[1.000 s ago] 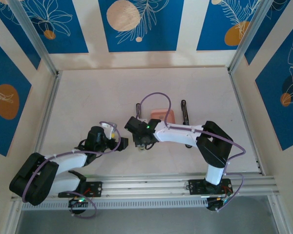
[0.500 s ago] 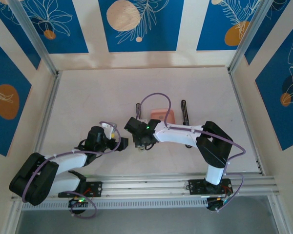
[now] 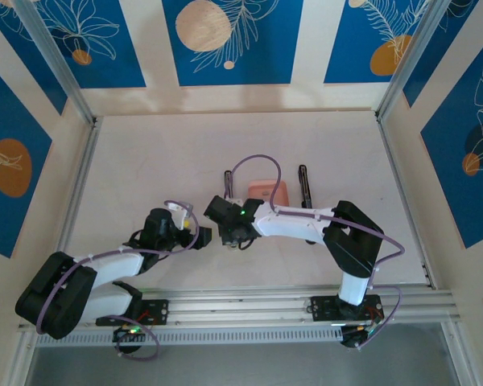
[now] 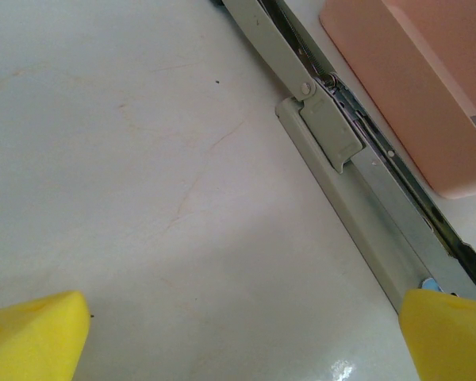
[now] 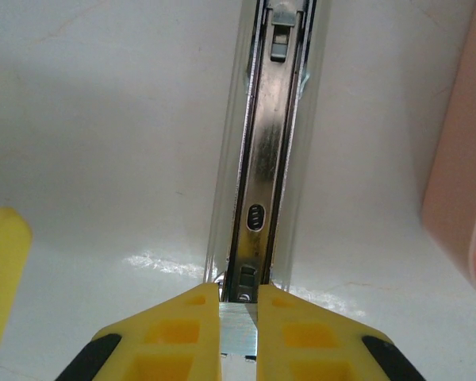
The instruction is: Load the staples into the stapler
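Top external view gives you the pink tray (image 3: 267,191) near the middle of the table as the landmark. The stapler (image 3: 229,182) lies open just off the tray's left side, and a narrow black bar (image 3: 305,186) lies just off its right side. Your right gripper (image 3: 238,239) sits near the tray's near-left corner, over the stapler's near end. Your left gripper (image 3: 203,236) is further left of the tray, close beside the right one but apart from it.

Left wrist view shows you the stapler's silver-grey rail (image 4: 333,151) running alongside the tray (image 4: 412,87) with a thin gap between them. Your left gripper (image 4: 238,337) stands wide apart, gripping nothing. One yellow fingertip (image 4: 448,333) is at the rail's end nearest the camera, and the other is far out on the bare table, away from the tray.

Right wrist view shows you the right gripper (image 5: 239,349) pinched onto a thin silver strip, seemingly the staples (image 5: 238,329). The strip is lined up with the near end of the rail (image 5: 271,143), with the tray (image 5: 460,159) off to the right
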Controlling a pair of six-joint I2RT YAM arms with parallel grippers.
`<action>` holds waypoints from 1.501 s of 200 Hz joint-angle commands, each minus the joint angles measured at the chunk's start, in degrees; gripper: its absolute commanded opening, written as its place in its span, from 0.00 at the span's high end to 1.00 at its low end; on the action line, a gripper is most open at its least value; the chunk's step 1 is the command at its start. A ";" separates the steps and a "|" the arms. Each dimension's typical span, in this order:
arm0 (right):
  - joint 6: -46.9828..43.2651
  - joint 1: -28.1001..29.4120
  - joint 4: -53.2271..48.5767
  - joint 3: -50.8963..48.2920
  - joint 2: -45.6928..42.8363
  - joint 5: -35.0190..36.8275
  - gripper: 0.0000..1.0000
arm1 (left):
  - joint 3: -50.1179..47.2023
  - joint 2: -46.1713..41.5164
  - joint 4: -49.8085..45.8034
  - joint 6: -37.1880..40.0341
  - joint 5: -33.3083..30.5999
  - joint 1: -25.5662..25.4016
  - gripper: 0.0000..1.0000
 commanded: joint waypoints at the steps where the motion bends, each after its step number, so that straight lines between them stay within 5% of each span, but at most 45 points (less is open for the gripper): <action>1: 1.75 0.83 -2.61 -0.67 0.00 0.64 0.85 | -0.07 -0.57 -0.31 1.49 -0.57 -0.73 0.00; 161: 5.83 1.19 -3.62 1.06 1.91 1.49 0.85 | 0.10 -0.43 -0.24 2.15 -1.04 -0.82 0.00; 300: 4.84 1.09 -4.39 1.33 -0.96 2.41 0.75 | 0.64 -0.17 -0.49 2.31 -1.00 -1.06 0.00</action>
